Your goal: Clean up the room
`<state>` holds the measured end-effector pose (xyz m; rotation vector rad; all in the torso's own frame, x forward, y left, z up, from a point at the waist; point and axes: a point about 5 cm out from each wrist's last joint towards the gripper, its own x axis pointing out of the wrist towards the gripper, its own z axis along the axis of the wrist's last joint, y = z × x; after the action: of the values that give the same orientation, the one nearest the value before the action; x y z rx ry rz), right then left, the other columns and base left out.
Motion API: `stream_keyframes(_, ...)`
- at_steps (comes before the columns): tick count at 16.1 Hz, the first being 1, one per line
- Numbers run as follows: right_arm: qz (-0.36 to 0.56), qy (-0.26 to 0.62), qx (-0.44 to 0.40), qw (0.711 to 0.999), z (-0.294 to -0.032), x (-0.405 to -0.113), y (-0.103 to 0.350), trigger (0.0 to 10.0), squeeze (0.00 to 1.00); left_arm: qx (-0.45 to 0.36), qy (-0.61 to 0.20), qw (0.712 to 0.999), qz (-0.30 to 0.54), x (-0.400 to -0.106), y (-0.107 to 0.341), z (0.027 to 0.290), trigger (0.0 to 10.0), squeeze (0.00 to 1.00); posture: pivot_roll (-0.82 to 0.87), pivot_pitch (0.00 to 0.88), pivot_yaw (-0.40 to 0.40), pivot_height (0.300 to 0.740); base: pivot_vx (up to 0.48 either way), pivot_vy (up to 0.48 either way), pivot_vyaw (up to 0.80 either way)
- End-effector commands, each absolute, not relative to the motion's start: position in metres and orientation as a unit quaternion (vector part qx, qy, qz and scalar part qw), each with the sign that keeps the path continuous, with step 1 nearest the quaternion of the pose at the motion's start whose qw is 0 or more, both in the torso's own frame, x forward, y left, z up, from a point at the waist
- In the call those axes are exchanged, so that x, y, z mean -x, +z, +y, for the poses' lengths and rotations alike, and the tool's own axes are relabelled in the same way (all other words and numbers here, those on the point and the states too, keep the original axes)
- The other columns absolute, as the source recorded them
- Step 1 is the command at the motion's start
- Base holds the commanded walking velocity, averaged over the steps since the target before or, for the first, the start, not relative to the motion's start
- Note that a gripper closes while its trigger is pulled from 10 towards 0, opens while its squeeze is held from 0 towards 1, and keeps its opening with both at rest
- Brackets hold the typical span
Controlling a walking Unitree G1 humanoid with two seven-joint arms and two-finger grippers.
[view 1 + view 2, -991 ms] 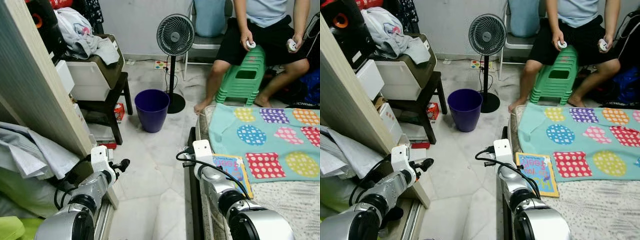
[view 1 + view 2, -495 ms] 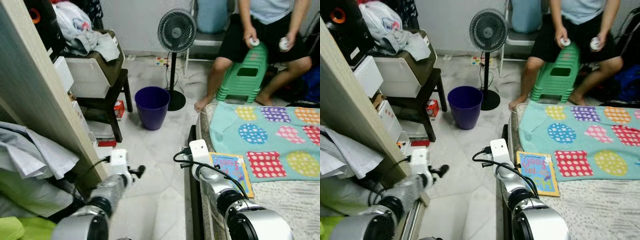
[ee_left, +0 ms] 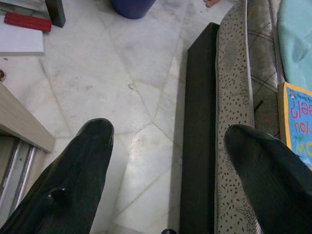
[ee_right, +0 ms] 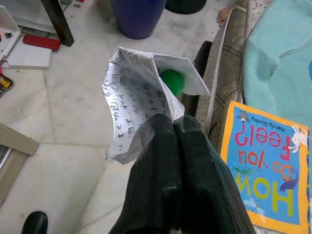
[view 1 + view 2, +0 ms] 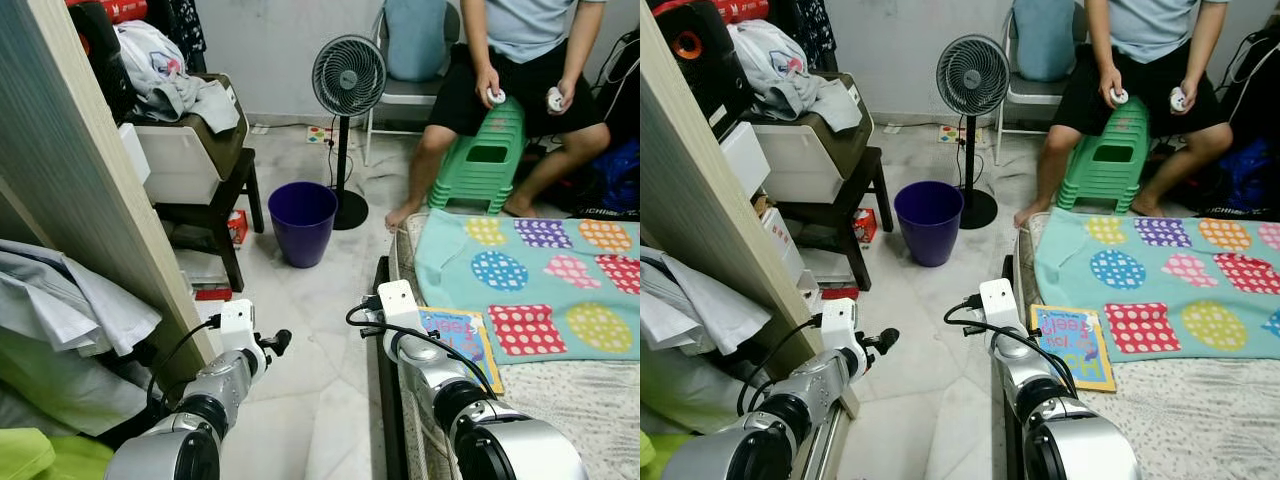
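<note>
Holding a crumpled paper [image 4: 134,92] with printed writing on it, my right claw [image 4: 176,127] has its two black fingers pressed together on the paper's lower edge. A small green thing [image 4: 171,82] peeks out from inside the fold; I cannot tell what it is. The paper hangs over the white floor [image 5: 310,290], just beside the dark edge of the bed [image 3: 200,122].

A picture book [image 5: 1072,343] with a yellow border lies on the bed near my right arm. Next to it is a light blue blanket [image 5: 520,270] with big dotted patches in many colors.

My left claw [image 3: 170,146] is wide apart and has nothing in it. It hangs over the floor, near a wooden board [image 5: 90,170] that leans on my left.

Farther away on the floor stands a purple bin [image 5: 303,220]. Just beside it is a black fan [image 5: 348,78] on a pole. A dark stool [image 5: 215,190] holds a white box with clothes on top. A person [image 5: 520,60] sits at the back with a small white thing in each hand, on a stack of green stools [image 5: 490,160].
</note>
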<state>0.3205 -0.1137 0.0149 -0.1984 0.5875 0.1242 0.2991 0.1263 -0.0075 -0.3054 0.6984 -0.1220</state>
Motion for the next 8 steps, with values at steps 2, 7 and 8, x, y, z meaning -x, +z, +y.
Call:
stream_keyframes(2, 0.279, 0.031, 0.092, 0.955, -0.123, -0.326, 0.021, 10.0, 0.0, 0.149, -0.056, 0.927, 0.339, -0.3, -0.007, 0.128, 10.0, 0.0, -0.08, 0.0, -0.016, 0.74, 0.0, 0.0, 0.0)
stream_keyframes(7, 0.265, -0.05, 0.083, 0.959, -0.18, -0.335, 0.035, 10.0, 0.0, 0.149, -0.056, 0.927, 0.34, -0.3, -0.007, 0.128, 10.0, 0.0, -0.09, 0.0, -0.011, 0.74, 0.0, 0.0, 0.0)
stream_keyframes(8, 0.263, -0.058, 0.082, 0.96, -0.184, -0.336, 0.036, 10.0, 0.0, 0.149, -0.056, 0.927, 0.34, -0.3, -0.007, 0.128, 10.0, 0.0, -0.09, 0.0, -0.011, 0.74, 0.0, 0.0, 0.0)
